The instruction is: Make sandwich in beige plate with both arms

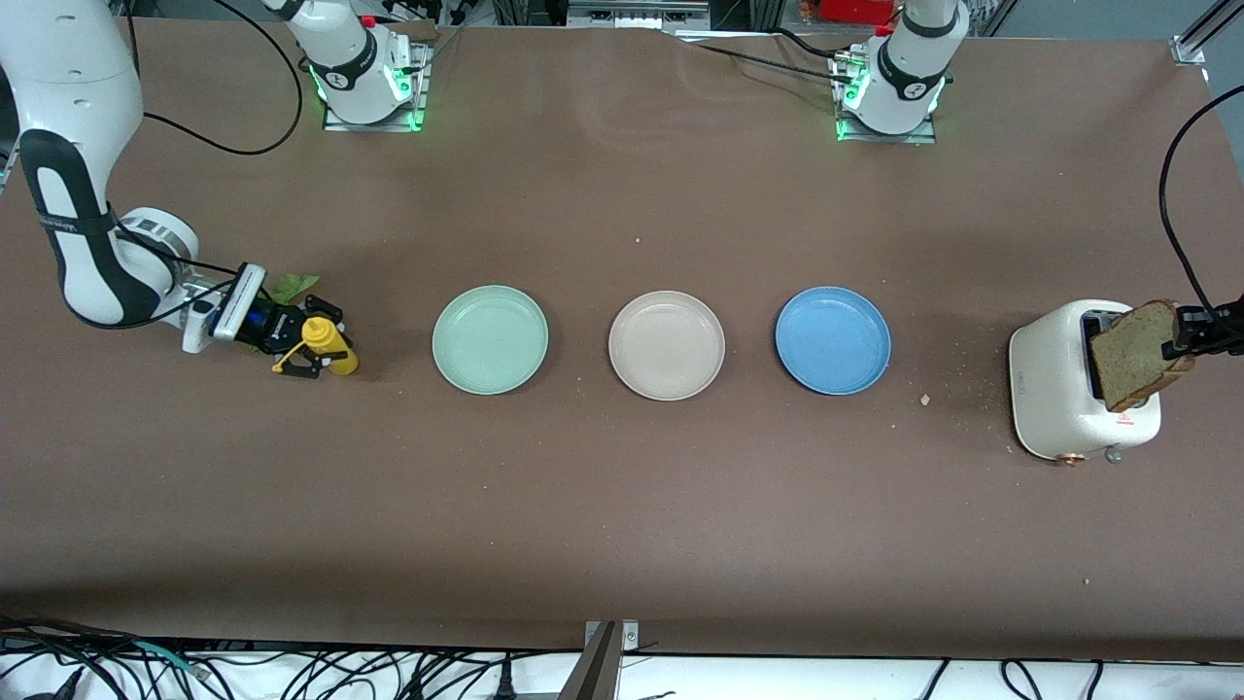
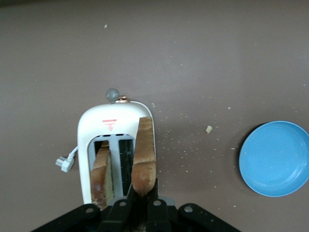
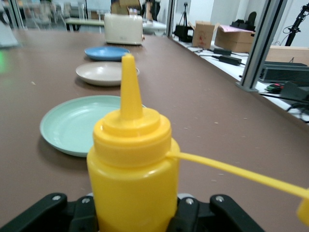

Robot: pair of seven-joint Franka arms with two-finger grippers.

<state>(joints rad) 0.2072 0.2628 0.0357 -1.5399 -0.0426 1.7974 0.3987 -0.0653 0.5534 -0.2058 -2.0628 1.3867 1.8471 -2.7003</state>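
Brown matte surface (image 1: 622, 506), crumb-dusted near the toaster (image 1: 1084, 381) at the left arm's end; cables trail along its near edge. In mid-row, between mint and blue plates, the beige plate (image 1: 666, 344) sits bare. The left hand (image 1: 1200, 329) pinches a bread slice (image 1: 1139, 352) above its slot; a shallow hold could drop it. The right hand (image 1: 303, 348) closes round a yellow bottle (image 1: 328, 347), lettuce (image 1: 292, 288) beside; a squeeze may squirt sauce.
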